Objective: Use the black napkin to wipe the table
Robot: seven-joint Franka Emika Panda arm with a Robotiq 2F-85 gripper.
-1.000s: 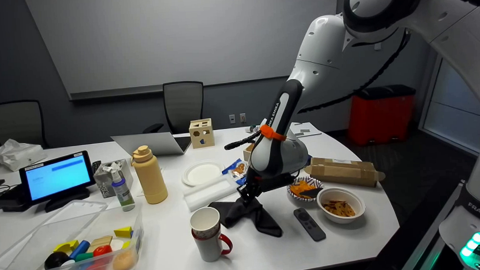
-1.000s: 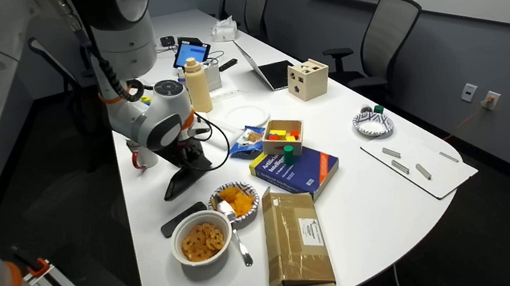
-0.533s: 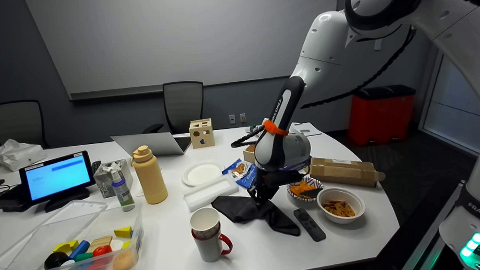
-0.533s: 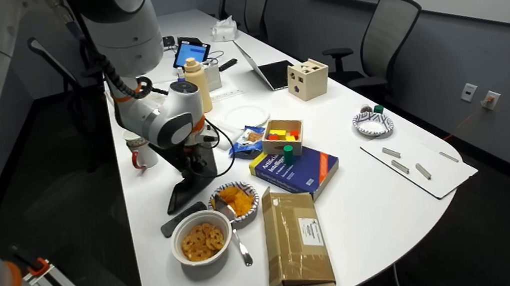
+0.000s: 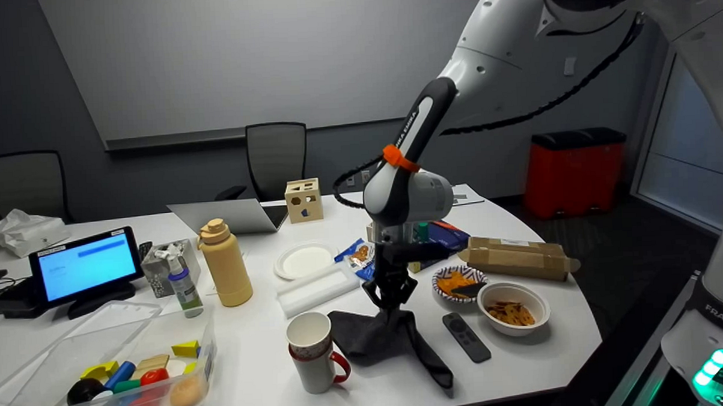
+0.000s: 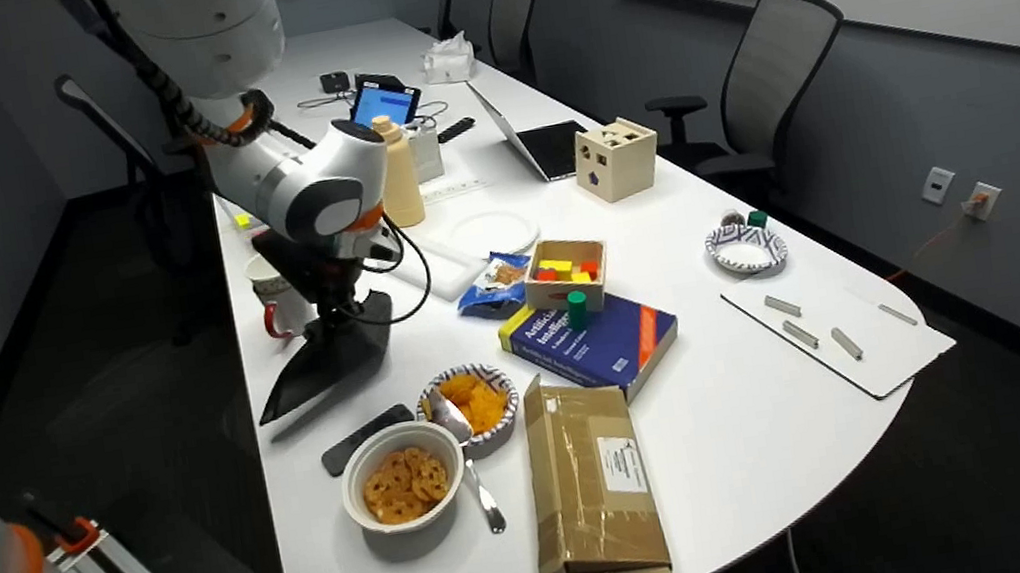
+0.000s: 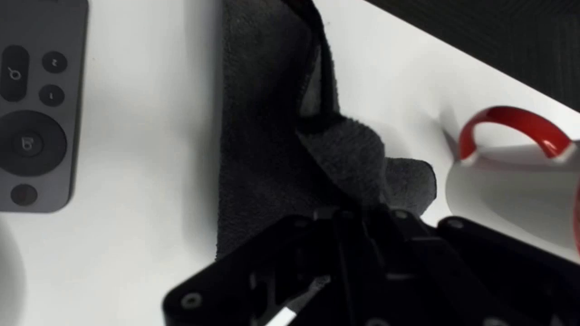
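Lifting the napkin looks like your step in hand

From left in an exterior view, the stacked cups [image 5: 314,362] stand just beside the black napkin [image 5: 365,338], which your gripper [image 5: 390,307] holds pinched at a raised fold; right of it lies the remote [image 5: 466,337]. One napkin corner seems lifted, so your next move likely calls for letting the napkin go, clear of the cups

Remote [image 7: 41,106], mug [image 7: 512,194], end effector [image 7: 360,215] pinching napkin [image 7: 267,154]
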